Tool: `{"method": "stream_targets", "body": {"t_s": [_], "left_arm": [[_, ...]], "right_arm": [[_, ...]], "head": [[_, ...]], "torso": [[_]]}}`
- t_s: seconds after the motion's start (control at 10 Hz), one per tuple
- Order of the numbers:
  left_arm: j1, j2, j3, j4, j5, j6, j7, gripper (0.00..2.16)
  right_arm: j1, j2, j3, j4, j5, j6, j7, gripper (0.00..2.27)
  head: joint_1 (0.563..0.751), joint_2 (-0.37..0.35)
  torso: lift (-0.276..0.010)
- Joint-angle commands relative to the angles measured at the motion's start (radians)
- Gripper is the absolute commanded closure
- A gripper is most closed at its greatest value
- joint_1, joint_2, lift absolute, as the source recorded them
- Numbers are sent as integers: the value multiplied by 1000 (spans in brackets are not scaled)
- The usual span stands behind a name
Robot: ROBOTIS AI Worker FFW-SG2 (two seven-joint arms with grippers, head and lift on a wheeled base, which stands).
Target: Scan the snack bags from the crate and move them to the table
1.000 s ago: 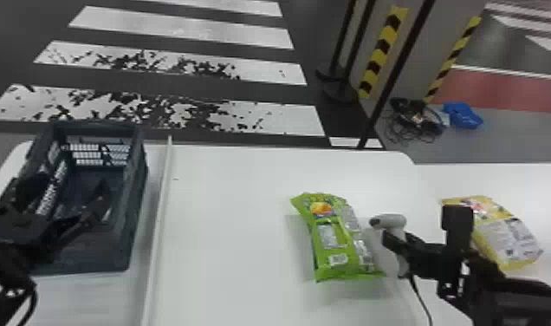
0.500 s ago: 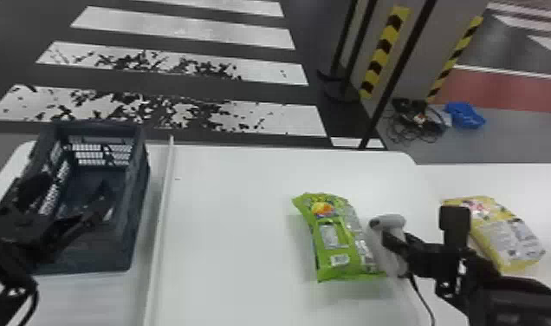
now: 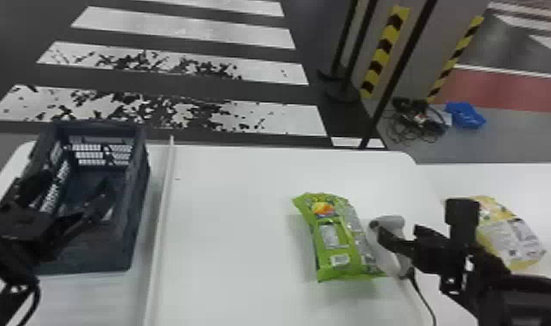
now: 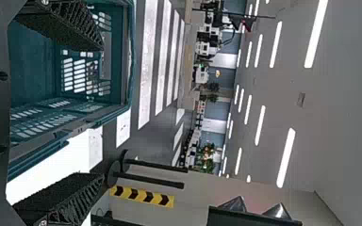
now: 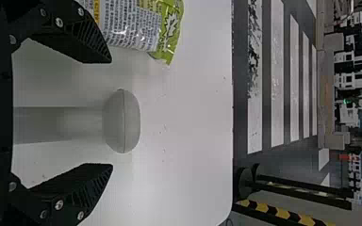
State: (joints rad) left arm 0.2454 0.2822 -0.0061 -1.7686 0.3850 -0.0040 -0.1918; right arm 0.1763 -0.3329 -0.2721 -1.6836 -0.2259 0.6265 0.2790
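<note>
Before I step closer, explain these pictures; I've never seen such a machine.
It's a robot with two black arms. The wide picture comes from its head; the two sideways ones come from its wrists.

On the white table are a green snack bag and, beside it, a pale scanner. A yellow bag lies farther right; a dark crate stands at the left.

The left end effector is open at the crate, the right end effector open around the scanner, touching neither side. Nothing is held.

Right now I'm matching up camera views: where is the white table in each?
Head view: the white table runs across the middle and bottom.
Left wrist view: lower left, beside the crate.
Right wrist view: left and centre.
Shared landmark: the crosswalk beyond it.
</note>
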Motion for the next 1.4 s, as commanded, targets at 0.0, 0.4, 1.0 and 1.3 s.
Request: {"method": "stream_targets", "body": {"t_s": [0.0,0.4,1.0,1.3], "left_arm": [[0,0,0,0,0,0,0,33],[2,0,2,-14,2,0,-2,33],[20,0,6,-61,8,6,-5,33],[25,0,8,-61,8,6,-5,33]], "right_arm": [[52,17,-13,-166,-24,91,-7,43],[84,77,33,-332,-46,235,-9,83],[31,95,45,-162,-64,174,46,83],[-20,72,40,-36,-49,131,95,120]], "head": [[695,-194],[695,-122],[695,-73],[695,-95]], "torso": [[-95],[-95],[-95],[-95]]}}
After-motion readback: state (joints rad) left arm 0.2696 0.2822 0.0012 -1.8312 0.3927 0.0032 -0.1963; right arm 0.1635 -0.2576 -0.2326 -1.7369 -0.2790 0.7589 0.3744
